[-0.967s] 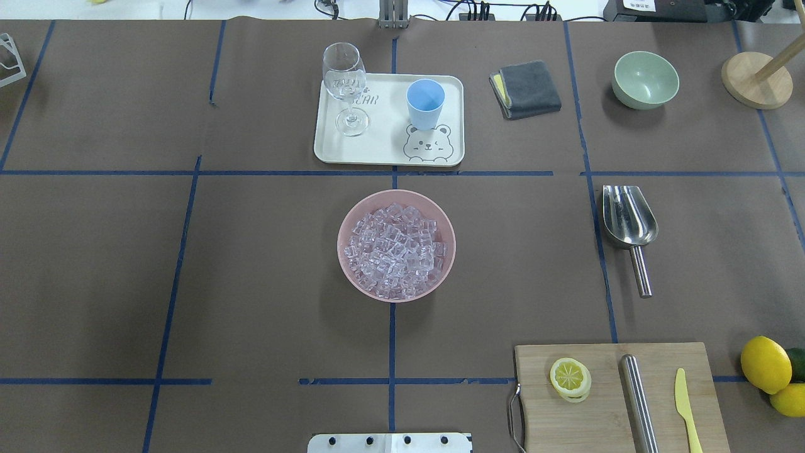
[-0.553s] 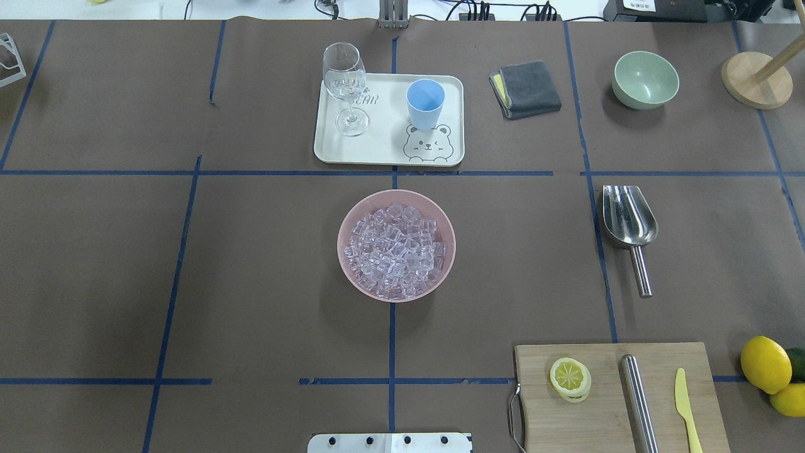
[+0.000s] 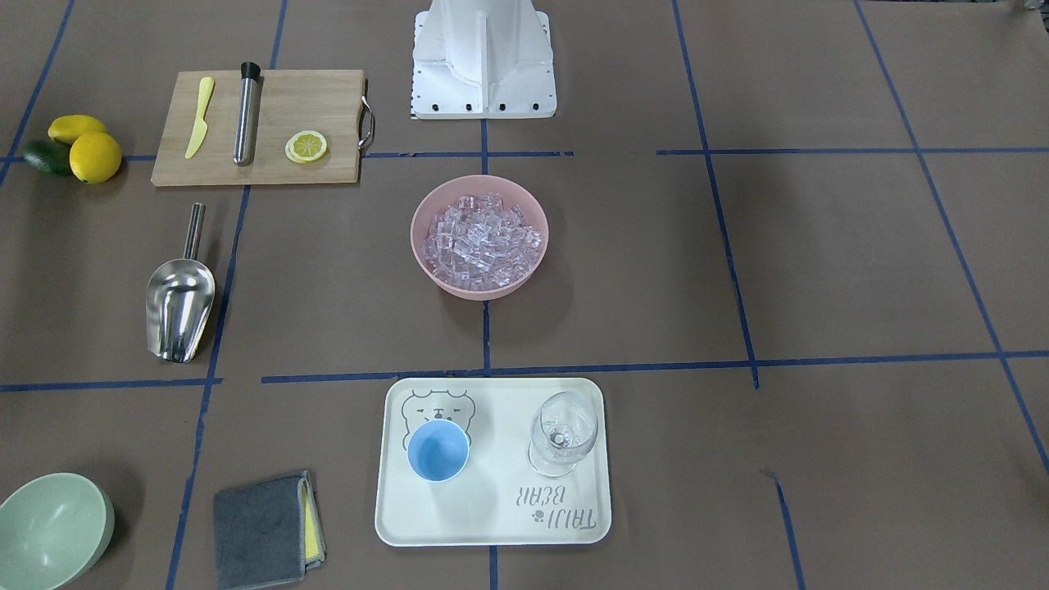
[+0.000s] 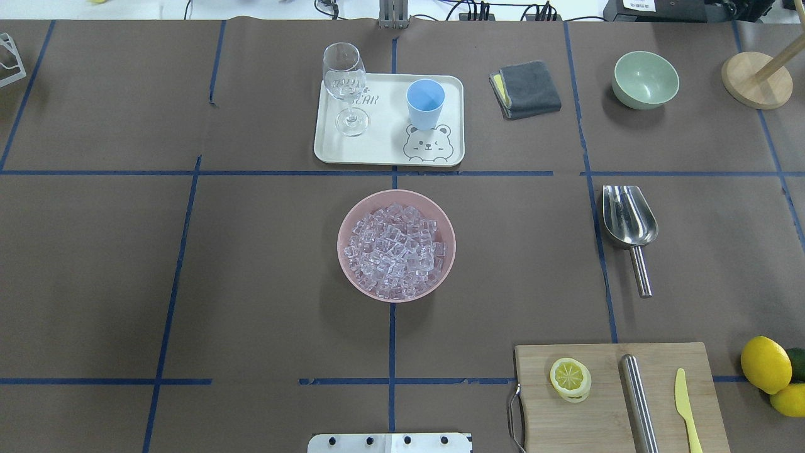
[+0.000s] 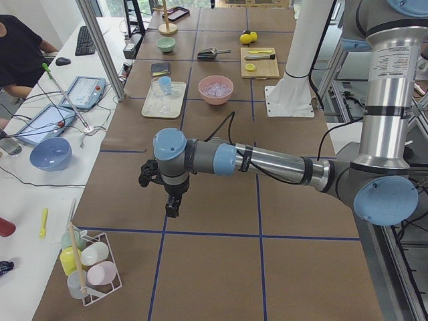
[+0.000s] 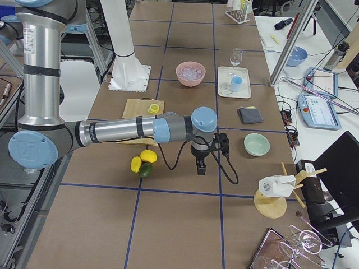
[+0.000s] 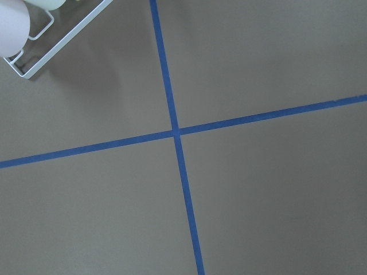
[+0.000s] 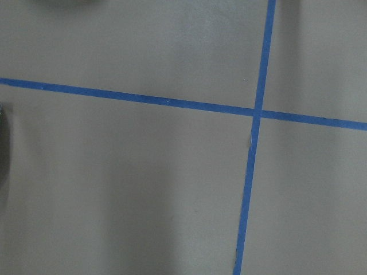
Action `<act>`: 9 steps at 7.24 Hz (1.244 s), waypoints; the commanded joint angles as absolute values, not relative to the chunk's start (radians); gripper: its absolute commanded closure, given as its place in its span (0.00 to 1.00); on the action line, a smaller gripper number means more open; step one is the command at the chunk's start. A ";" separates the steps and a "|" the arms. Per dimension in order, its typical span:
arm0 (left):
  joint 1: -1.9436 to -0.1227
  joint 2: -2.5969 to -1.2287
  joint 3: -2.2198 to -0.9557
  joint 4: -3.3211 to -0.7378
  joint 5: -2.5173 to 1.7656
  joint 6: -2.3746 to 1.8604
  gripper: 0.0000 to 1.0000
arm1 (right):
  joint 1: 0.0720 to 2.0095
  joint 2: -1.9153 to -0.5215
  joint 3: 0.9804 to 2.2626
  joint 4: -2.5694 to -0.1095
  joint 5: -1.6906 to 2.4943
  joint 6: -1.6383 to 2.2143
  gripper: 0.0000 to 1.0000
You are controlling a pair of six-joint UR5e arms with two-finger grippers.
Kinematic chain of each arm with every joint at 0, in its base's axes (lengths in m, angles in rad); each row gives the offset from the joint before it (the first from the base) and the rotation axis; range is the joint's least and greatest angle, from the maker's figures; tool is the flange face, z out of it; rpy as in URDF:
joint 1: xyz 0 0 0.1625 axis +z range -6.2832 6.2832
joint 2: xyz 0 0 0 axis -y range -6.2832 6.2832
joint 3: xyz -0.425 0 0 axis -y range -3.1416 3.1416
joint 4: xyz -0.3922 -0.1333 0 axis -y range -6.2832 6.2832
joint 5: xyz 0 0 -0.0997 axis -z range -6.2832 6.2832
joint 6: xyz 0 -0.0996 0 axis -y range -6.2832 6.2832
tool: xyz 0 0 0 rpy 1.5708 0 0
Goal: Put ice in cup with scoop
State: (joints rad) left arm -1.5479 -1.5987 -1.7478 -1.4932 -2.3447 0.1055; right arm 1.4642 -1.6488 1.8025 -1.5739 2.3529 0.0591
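Brown counter (image 4: 251, 264) before you: ice (image 4: 396, 251) fills the pink bowl (image 4: 343, 248); the cup (image 4: 425, 104) stands on the tray (image 4: 383, 148) by a glass (image 4: 344, 75); the scoop (image 4: 629, 217) lies apart, on the robot's right. The left hand (image 5: 172, 208) and right hand (image 6: 201, 168) hang over bare paper; you cannot tell their opening.

Wine glass (image 4: 344, 88) — upright near cup (image 4: 425, 104)

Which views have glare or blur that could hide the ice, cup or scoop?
Overhead exterior: even light, sharp; the scoop carries bright streaks, its outline clear. Exterior front-facing: the ice glints, single cubes hard to separate; the cup is clean. Both wrist-mounted views: soft, flat, brown paper and blue tape, with a corner of the white rack and its cups in the left one.
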 commanded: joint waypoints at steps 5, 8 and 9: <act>-1.295 -1.608 -1.766 -1.801 -2.456 0.100 0.00 | 1.408 -1.651 1.802 -1.519 2.402 0.074 0.00; -1.026 -1.762 -1.796 -1.864 -2.502 -0.045 0.00 | 1.408 -1.649 1.813 -1.511 2.404 0.075 0.00; -0.935 -1.857 -1.810 -1.864 -2.376 -0.057 0.00 | 1.407 -1.649 1.818 -1.511 2.404 0.075 0.00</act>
